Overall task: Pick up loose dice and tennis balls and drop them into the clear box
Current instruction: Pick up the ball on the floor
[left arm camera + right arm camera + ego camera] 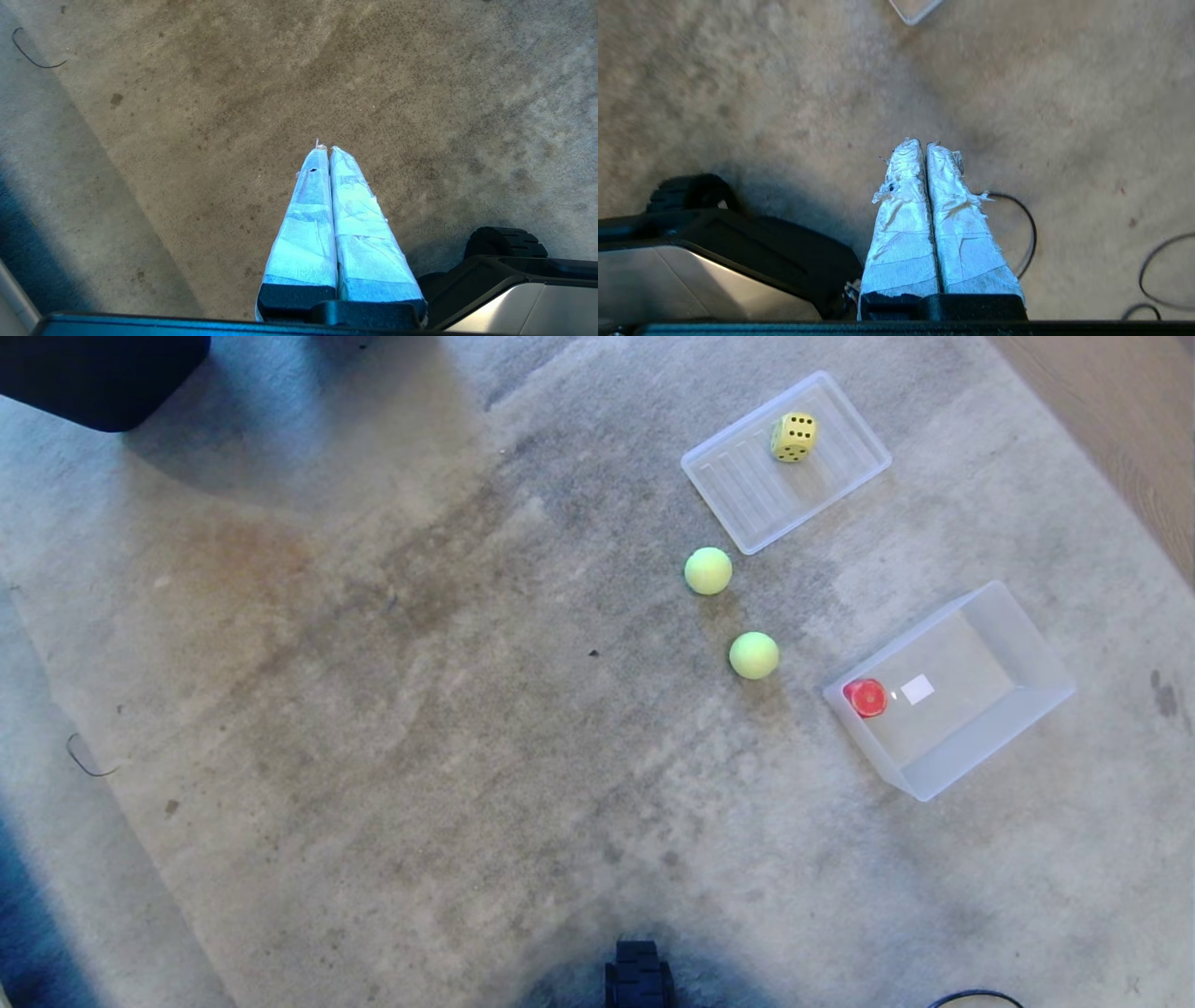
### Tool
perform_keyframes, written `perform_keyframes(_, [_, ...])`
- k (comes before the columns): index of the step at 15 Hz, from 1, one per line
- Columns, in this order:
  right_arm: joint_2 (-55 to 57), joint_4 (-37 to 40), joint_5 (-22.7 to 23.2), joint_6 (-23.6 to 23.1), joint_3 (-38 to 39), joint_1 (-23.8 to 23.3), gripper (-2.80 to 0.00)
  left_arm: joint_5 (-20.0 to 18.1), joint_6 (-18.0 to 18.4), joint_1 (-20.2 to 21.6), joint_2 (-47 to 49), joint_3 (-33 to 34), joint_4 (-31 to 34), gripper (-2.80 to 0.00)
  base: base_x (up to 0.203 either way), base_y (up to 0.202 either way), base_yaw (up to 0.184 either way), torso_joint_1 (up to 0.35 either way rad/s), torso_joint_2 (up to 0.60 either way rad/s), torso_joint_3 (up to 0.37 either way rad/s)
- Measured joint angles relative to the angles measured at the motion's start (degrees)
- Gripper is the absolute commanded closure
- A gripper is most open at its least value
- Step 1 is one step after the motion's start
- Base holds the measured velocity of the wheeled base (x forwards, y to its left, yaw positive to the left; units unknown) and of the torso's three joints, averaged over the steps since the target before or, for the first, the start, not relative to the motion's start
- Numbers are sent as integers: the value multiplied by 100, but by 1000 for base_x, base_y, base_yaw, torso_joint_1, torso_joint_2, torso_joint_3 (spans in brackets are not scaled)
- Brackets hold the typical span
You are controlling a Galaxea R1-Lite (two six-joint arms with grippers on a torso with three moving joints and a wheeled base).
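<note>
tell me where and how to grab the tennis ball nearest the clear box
Take that tennis ball across its middle, coming straight down from above. It is round, so any pair of opposite sides works, and it sits alone on the carpet. Probably best to set the claw fingers so neither one swings toward the clear box beside it.

The head camera looks steeply down from high over a stained carpet [373, 709], taking in the clear box [980, 747] and lid [747, 495] at right. Each wrist camera sits behind its taped fingers, left [327, 196] and right [924, 196], facing forward and down along them, well above the floor. All three share the carpet and the robot's dark base [639, 975].
</note>
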Motion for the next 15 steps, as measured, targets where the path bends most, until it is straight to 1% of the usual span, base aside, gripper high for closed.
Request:
perform_keyframes(4, [-1010, -17, 4, -17, 11, 157, 0, 0, -2, 2, 0, 0, -3, 0, 0, 0, 0, 0, 0, 0])
perform_keyframes(6, [-1259, -22, 4, -15, 11, 184, 0, 0, -1, -1, 0, 0, 3, 0, 0, 0, 0, 0, 0, 0])
perform_keyframes(15, [-1460, -30, 5, -16, 11, 190, 0, 0, -2, 4, 0, 0, 3, 0, 0, 0, 0, 0, 0, 0])
